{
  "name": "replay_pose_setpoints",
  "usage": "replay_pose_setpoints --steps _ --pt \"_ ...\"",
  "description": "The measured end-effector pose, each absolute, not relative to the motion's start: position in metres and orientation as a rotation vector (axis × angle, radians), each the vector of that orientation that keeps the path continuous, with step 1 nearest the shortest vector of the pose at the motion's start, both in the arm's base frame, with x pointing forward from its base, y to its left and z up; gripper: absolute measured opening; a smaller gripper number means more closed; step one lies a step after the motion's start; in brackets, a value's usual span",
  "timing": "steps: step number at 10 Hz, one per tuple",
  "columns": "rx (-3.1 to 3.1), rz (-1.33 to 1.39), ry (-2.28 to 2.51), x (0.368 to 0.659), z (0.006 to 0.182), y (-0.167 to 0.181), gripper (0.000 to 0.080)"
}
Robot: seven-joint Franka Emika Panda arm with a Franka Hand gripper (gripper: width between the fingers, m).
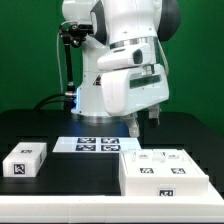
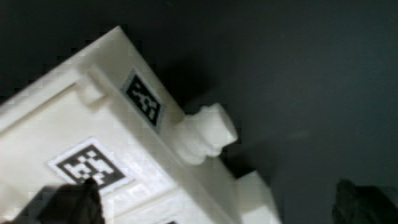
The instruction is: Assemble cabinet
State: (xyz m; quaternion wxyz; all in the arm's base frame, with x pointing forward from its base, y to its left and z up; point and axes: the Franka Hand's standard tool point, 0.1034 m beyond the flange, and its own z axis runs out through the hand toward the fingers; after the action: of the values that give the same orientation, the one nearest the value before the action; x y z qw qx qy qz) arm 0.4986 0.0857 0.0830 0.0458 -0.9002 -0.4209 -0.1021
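Note:
The cabinet [image 1: 166, 171] is a large white box with black-and-white tags on its top and front, standing at the exterior view's lower right. My gripper [image 1: 142, 120] hangs just above its far left corner, apart from it. In the wrist view the cabinet [image 2: 107, 120] fills one side, with two tags and a small rounded peg [image 2: 210, 132] on its edge. My gripper [image 2: 217, 205] is open, its dark fingertips [image 2: 71, 203] astride that edge, and it holds nothing. A small white tagged block [image 1: 25, 160] lies alone on the exterior view's left.
The marker board [image 1: 98, 143] lies flat on the black table between the block and the cabinet, in front of the robot's base. A green wall stands behind. A dark cable post [image 1: 66, 60] rises at the back left.

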Motion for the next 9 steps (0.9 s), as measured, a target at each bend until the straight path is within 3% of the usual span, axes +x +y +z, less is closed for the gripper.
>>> replay_pose_setpoints --steps 3,9 --pt "-2.902 -0.425 -0.619 0.485 0.083 0.103 0.0649" --pt "-2.930 -0.397 -0.375 0.483 0.073 0.104 0.0649"
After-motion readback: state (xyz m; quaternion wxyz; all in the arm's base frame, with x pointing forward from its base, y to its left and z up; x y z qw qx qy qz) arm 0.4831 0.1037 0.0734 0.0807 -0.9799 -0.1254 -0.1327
